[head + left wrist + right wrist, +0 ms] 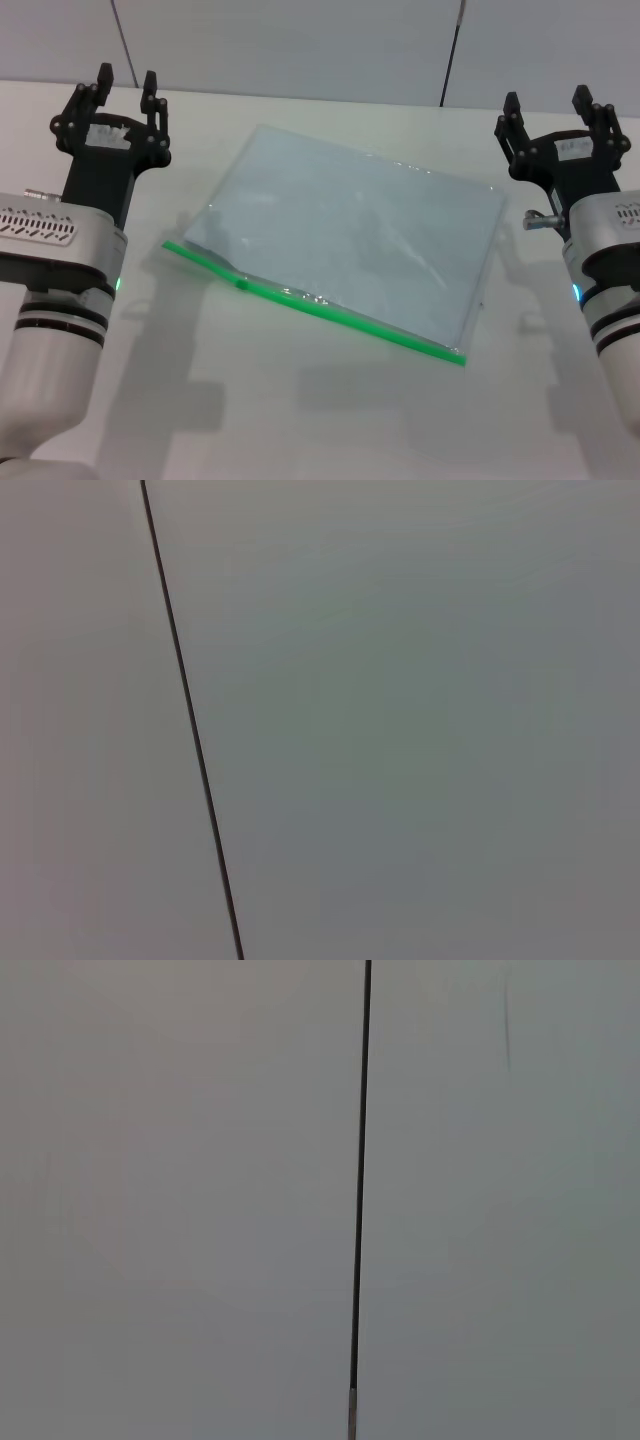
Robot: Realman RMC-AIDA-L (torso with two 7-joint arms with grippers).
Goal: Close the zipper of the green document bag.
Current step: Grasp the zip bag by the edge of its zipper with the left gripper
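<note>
The green document bag (355, 235) lies flat on the white table (300, 420), a translucent pale blue-grey pouch turned at an angle. Its bright green zipper (330, 308) runs along the long edge nearest me, with the small slider tab (241, 284) near that edge's left end. My left gripper (125, 88) is raised at the far left, open and holding nothing, well clear of the bag. At the far right my right gripper (548, 107) is likewise raised, open and empty. Both wrist views show only grey wall panels.
A grey panelled wall (300, 40) with dark seams stands behind the table. Bare table surface lies in front of the bag and on both sides of it.
</note>
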